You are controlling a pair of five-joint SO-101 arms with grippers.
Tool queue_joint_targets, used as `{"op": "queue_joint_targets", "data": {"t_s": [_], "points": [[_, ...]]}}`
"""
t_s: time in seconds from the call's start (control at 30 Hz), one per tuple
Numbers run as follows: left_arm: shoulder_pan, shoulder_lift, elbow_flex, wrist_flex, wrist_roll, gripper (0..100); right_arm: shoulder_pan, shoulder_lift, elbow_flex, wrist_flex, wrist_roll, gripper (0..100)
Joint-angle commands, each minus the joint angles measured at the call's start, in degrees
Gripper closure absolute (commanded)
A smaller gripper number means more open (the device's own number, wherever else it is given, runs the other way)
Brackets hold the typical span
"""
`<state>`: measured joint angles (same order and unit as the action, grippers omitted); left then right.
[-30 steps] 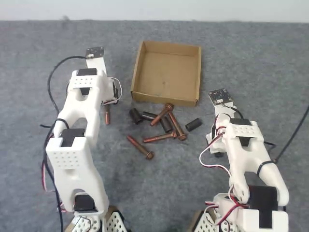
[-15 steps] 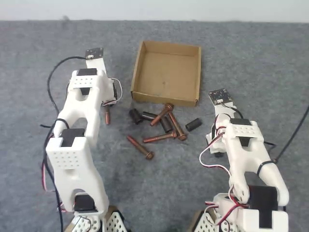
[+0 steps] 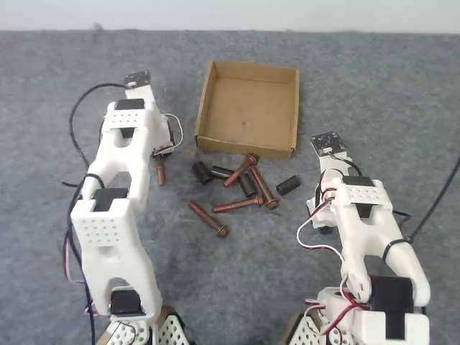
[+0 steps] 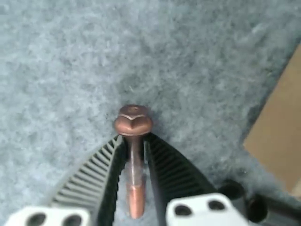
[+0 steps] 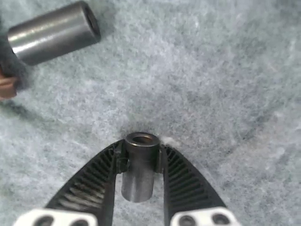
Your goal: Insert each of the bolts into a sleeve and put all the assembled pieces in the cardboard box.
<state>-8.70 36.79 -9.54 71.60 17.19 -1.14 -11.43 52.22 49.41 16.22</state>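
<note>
The left gripper (image 4: 134,138) pinches a bolt (image 4: 133,123) by its shank, the hexagonal head just past the fingertips; in the high view this bolt is left of centre, near the cardboard box (image 3: 244,146); the right gripper (image 5: 139,146) is pressed around a dark sleeve (image 5: 139,174), whose open end is at the fingertips; loose bolts (image 3: 237,205) and loose sleeves (image 3: 288,185) lie at centre, just below the box.

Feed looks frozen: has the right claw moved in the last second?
No. The right claw, shut on a sleeve, keeps its place off the cardboard box's near right corner.
</note>
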Motion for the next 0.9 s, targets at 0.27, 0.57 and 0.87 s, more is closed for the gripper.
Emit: {"op": "queue_joint_targets", "data": {"t_s": [0.27, 0.57, 0.87], "points": [[-0.7, 5.45, -11.03, 7.47, -4.13, 99, 0.75, -0.22, -2.64, 0.4, 0.53, 99.2], [-0.79, 3.78, -8.75, 6.59, -7.3, 99, 2.07, -2.42, -3.6, 0.66, -1.76, 99.2], [-0.88, -10.55, 12.09, -9.23, -8.88, 99, 5.14, -11.91, -15.47, 12.18, -7.74, 99.2]]}}
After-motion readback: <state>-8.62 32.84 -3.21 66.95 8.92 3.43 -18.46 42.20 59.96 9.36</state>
